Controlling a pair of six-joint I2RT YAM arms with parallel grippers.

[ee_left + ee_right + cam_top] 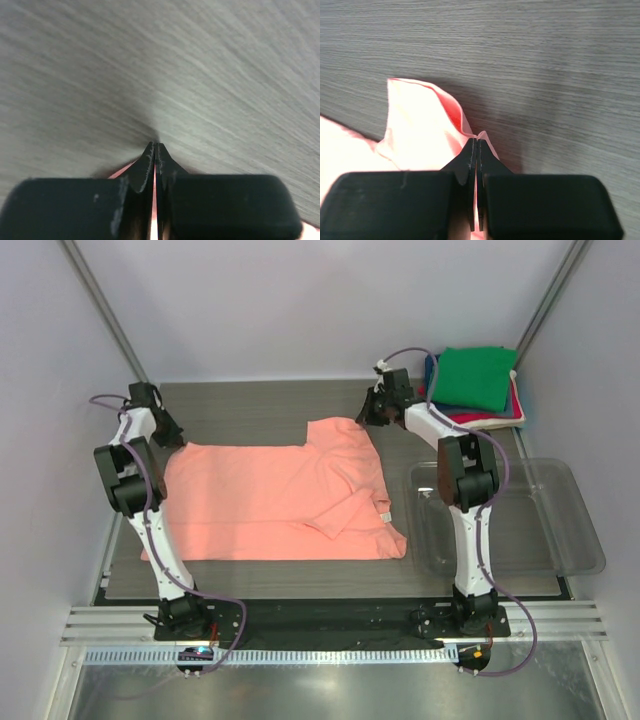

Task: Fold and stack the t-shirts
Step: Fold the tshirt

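two grippers, both pinched tight on thin cloth. left gripper holds the far-left corner of the salmon-pink cotton t-shirt; in the left wrist view only a sliver of pink shows between its closed jaws. right gripper holds the far-right shoulder edge, with cloth peaked up at its tips in the right wrist view. shirt lies spread on the grey wood-grain table, one sleeve folded in over the body. stack of folded shirts, green on top, sits at the far right corner, well apart from the pink one. clear plastic tray lies beside the right arm.

risks, as a judgement: left grip looks shallow, so the corner could slip out when lifted. uneven pull between the arms would skew the fold line. dragging low instead of lifting could bunch the cloth or undo the tucked sleeve.
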